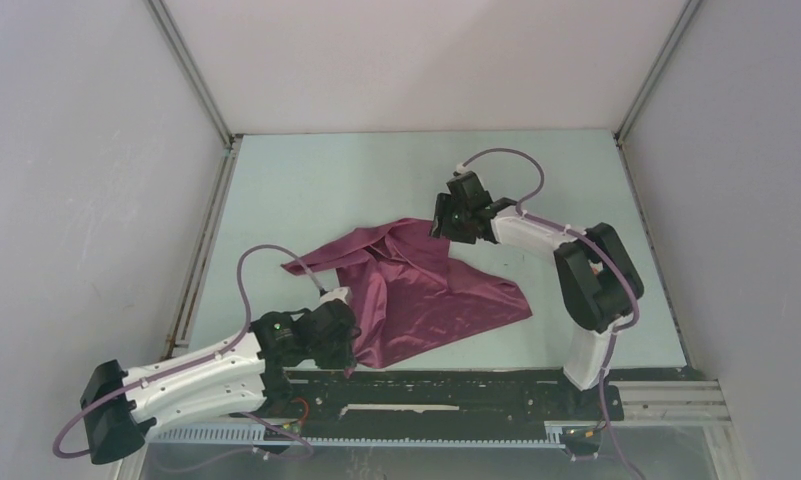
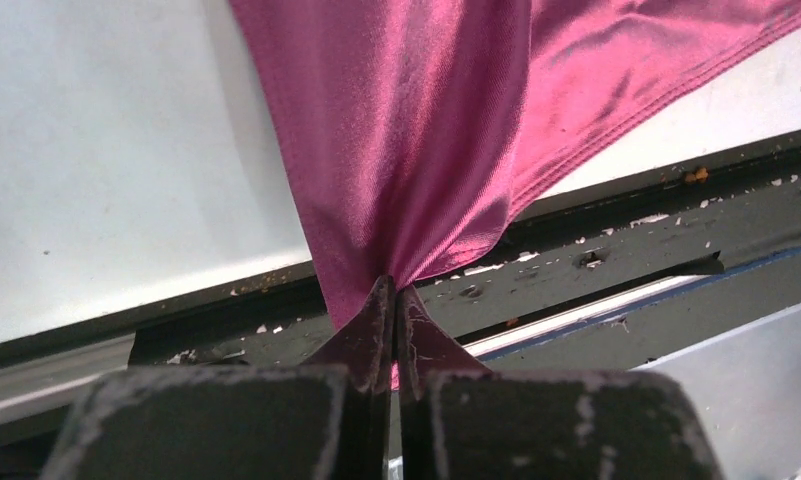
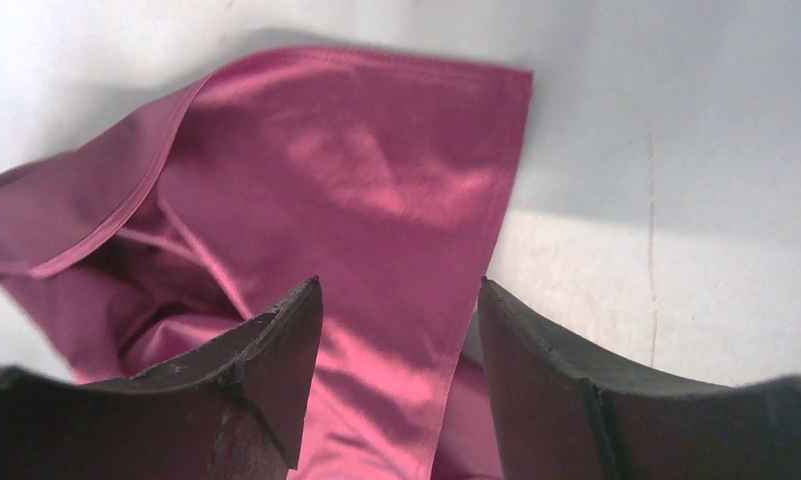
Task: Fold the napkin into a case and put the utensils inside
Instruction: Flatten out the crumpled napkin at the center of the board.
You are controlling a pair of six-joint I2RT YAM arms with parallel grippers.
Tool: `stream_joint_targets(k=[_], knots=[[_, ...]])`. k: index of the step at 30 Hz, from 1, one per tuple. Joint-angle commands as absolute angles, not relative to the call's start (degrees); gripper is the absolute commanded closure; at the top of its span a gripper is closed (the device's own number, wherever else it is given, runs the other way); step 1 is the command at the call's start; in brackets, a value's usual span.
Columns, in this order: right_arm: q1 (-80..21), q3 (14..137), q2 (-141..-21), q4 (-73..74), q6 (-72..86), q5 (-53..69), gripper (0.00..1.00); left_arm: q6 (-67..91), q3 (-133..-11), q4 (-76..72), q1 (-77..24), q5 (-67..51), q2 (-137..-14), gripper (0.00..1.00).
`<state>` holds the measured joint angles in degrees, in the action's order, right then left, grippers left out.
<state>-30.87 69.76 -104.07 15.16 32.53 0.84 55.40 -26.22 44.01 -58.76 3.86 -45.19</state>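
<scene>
The maroon napkin (image 1: 416,290) lies rumpled and partly folded over itself in the middle of the pale table (image 1: 356,180). My left gripper (image 1: 351,345) is shut on its near corner; in the left wrist view the cloth (image 2: 416,130) gathers into the closed fingertips of that gripper (image 2: 394,290) above the table's front rail. My right gripper (image 1: 444,225) hovers open over the napkin's far edge. In the right wrist view a flat fold of cloth (image 3: 356,180) lies below and between the spread fingers of this gripper (image 3: 399,283), which hold nothing. The case and the utensils are out of view.
A black mounting rail (image 1: 476,385) runs along the table's near edge, under the left gripper. White enclosure walls with metal corner posts (image 1: 191,70) close in the table on three sides. Bare table surface shows behind and to both sides of the napkin.
</scene>
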Motion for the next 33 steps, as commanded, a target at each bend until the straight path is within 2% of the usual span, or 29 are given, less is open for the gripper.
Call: stream_joint_targets(k=[1,7,11,14,15,17,23,28,31,33], knots=[[-31.7,76.38,-108.52,17.11,31.6,-9.22,0.34,59.42,-30.23,48.25,-58.97,7.9,-44.33,0.95],[-35.16,91.29,-119.46,31.1,30.99,-23.3,0.35,57.63,-36.46,51.51,-58.97,15.34,-43.12,0.56],[-35.17,98.23,-124.78,35.53,29.81,-25.24,0.36,57.53,-40.15,54.96,-58.78,20.86,-39.91,0.28],[-34.95,100.06,-126.72,36.52,28.65,-23.59,0.36,55.8,-43.68,57.4,-56.1,23.92,-37.69,0.14],[-34.83,100.11,-127.0,36.75,28.63,-23.26,0.36,54.4,-44.69,57.13,-54.08,23.93,-37.3,0.08],[-34.2,100.06,-127.64,36.66,28.65,-21.64,0.4,50.94,-45.94,55.34,-47.2,21.48,-36.88,0.02],[-32.13,100.83,-129.64,35.79,28.38,-18.18,0.65,43.98,-44.19,43.52,-24.77,8.09,-39.54,0.0],[-30.17,100.91,-129.31,34.71,27.6,-17.07,0.91,42.4,-42.24,34.86,-8.91,-0.32,-50.35,0.02],[-28.87,99.41,-127.38,32.84,26.52,-16.5,1.0,42.89,-41.77,28.28,-0.65,-8.73,-60.37,0.13],[-28.15,97.41,-125.18,30.12,24.76,-14.55,1.0,42.0,-44.03,25.92,-0.18,-8.5,-66.62,0.13]])
